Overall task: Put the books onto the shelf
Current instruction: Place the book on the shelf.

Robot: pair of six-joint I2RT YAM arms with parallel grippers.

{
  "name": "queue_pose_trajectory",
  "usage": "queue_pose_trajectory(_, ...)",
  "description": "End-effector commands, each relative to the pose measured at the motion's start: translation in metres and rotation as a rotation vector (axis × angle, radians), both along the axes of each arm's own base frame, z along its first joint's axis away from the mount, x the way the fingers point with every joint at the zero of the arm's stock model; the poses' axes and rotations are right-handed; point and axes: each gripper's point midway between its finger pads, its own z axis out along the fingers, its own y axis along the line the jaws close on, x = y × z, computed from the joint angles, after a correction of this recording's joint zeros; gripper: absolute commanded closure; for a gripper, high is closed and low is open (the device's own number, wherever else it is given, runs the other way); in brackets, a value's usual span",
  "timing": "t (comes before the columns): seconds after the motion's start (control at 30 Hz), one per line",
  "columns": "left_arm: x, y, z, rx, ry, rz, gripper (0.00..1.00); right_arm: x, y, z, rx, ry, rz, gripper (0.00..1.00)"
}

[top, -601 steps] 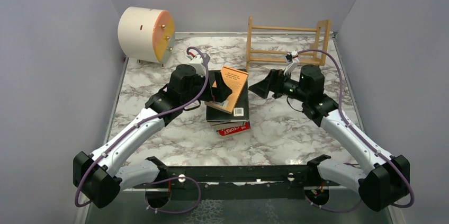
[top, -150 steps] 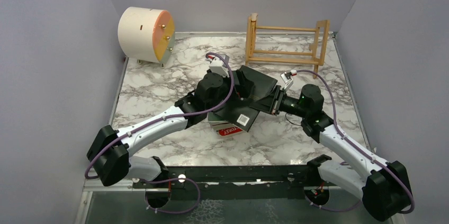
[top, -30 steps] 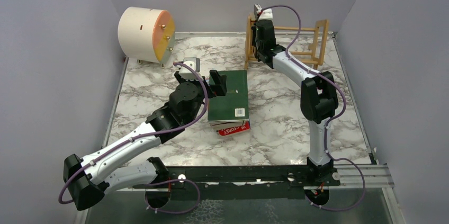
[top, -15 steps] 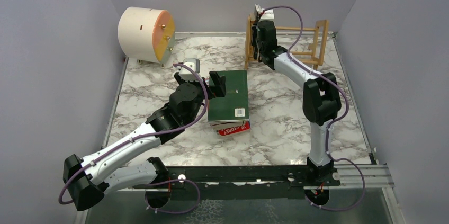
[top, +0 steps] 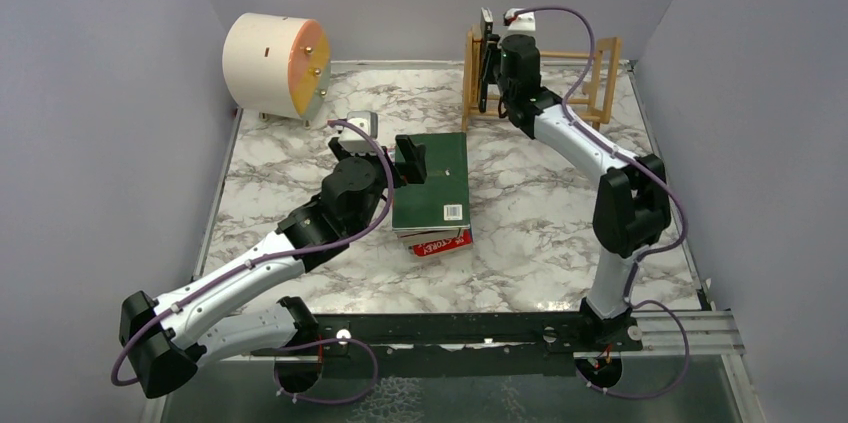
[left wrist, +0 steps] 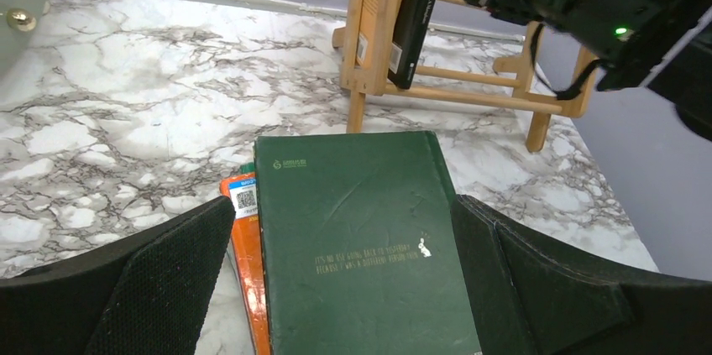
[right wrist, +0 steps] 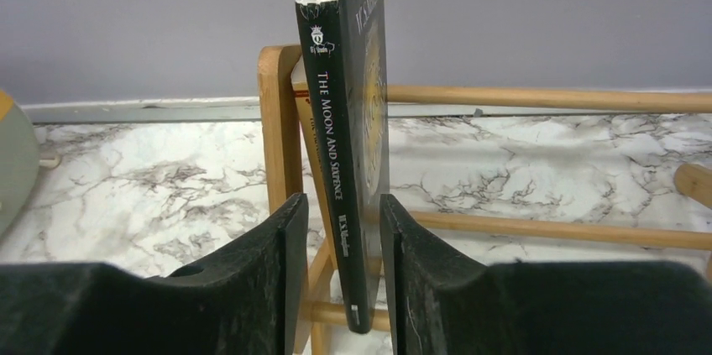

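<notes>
- Two books stand upright at the left end of the shelf (right wrist: 546, 99). One is the dark book (right wrist: 357, 145), with "The Moon and Sixpence" down its spine. The second book (right wrist: 309, 112) is squeezed between it and the shelf's end post, and I see only a sliver of it.
- My right fingers (right wrist: 252, 288) flank the lower spine of the dark book, one on each side. They are parted slightly wider than the book, with a slit of gap on the end-post side, so I am not clamping it.
- My left fingers (left wrist: 168, 279) are spread wide, empty in the air above the green book (left wrist: 361, 237).
- The green book lies flat on top of the other books in the middle of the desk (top: 300, 133). My pads do not touch it.
- Beneath it, an orange book (left wrist: 248, 263) pokes out along its left edge, and a red book (top: 440, 244) shows at the near end in the top view.
- Bare marble lies between these flat books and the shelf.
- A cream cylinder (top: 272, 63) sits at the desk's far left corner.
</notes>
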Motion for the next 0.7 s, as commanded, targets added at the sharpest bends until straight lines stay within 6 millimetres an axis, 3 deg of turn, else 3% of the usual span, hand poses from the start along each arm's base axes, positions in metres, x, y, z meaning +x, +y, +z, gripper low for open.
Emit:
queue_pose_trajectory(0.0, 0.006, 0.004, -0.006, 0.027, 0.033, 0.041, 0.01, -0.031, 0.0, 0.038, 0.051, -0.026, 0.026, 0.61)
queue_pose_trajectory(0.17, 0.012, -0.006, -0.015, 0.02, 0.083, -0.005, 0.01, -0.079, 0.012, 0.039, 0.112, 0.068, 0.155, 0.45)
queue_pose_trajectory(0.37, 0.016, -0.009, -0.032, 0.038, 0.145, -0.029, 0.01, -0.145, 0.031, 0.028, 0.227, 0.177, 0.362, 0.44)
queue_pose_trajectory(0.67, 0.017, -0.021, -0.052, 0.027, 0.214, -0.104, 0.01, -0.215, 0.034, 0.004, 0.343, 0.272, 0.501, 0.43)
